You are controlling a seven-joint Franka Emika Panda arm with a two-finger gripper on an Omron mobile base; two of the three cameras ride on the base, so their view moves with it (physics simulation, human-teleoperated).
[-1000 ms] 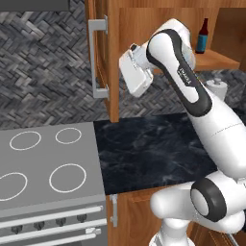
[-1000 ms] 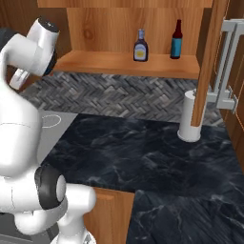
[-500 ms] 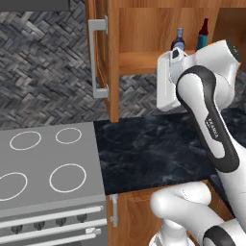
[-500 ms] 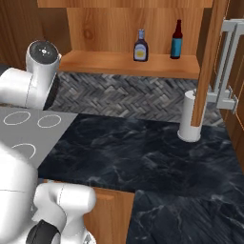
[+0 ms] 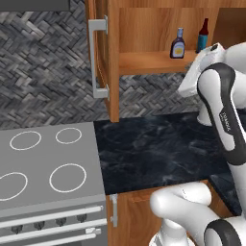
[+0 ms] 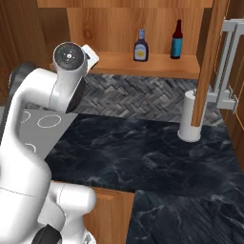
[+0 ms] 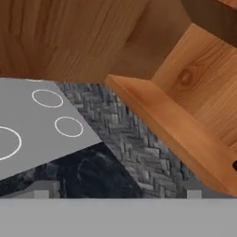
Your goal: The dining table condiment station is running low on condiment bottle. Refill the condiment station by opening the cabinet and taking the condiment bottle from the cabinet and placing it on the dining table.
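From both bases we see the white cylinder [image 6: 189, 116] on the counter. Our pincer [image 7: 118, 192] is spread wide, holding nothing, in front of the cabinet [image 7: 185, 125] shelf where the condiment bottle [image 6: 140, 46] stands

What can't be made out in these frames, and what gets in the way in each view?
- Gripper: in the left base view the arm's own wrist covers the fingers.
- Labels on the squat bottle and the tall blue-labelled bottle: too small in both base views.
- Cabinet top: cut off by the upper edge in both base views.
- Shelf contents: the hand view meets the shelf edge-on, and the frame cuts it off at the right.
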